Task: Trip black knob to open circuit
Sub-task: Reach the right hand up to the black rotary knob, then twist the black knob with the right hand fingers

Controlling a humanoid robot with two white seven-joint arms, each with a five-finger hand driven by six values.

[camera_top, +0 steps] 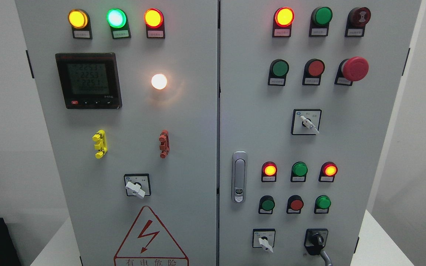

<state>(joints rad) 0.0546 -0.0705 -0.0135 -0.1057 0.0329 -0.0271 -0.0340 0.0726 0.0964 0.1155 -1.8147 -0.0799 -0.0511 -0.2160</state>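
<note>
We faced a grey two-door cabinet [183,147]. The black knob [317,240] sat at the lower right of the right door, low and apart from the lamps, probably so it could be reached and tripped without brushing other controls. No robot hand showed, so we could not tell its state. We counted three white-handled selector switches, one red mushroom button [355,68], one meter [88,80] and one door latch [239,176]. The knob looked untouched.
</note>
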